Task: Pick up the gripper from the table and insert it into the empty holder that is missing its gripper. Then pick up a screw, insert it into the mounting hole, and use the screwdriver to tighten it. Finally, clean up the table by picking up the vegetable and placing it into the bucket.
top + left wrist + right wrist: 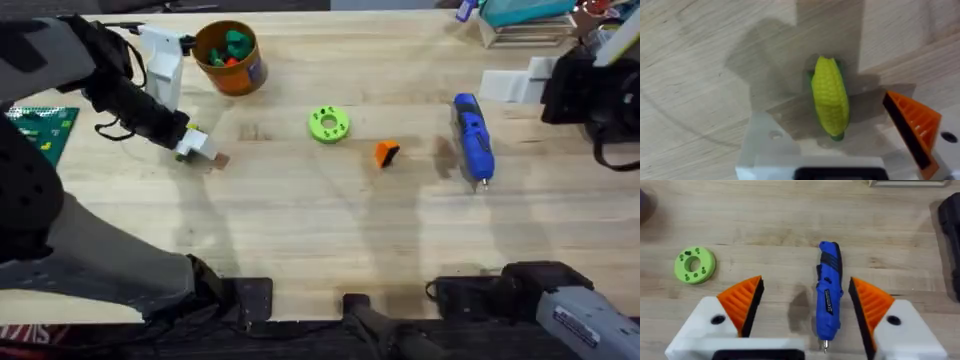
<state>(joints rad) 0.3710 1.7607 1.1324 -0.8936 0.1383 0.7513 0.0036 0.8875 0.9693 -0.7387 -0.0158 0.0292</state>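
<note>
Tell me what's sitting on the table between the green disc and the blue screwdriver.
In the overhead view, the small orange gripper with its black end lies between the green disc and the screwdriver, resting on the table apart from both.

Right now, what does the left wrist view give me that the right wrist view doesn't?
Left wrist alone: the vegetable lying on the wood ahead of the left gripper, one finger white and padless, the other with an orange pad.

Right wrist alone: the screwdriver between the open fingers of the right gripper, both orange-padded, and the green disc.

Both: the wooden table.
</note>
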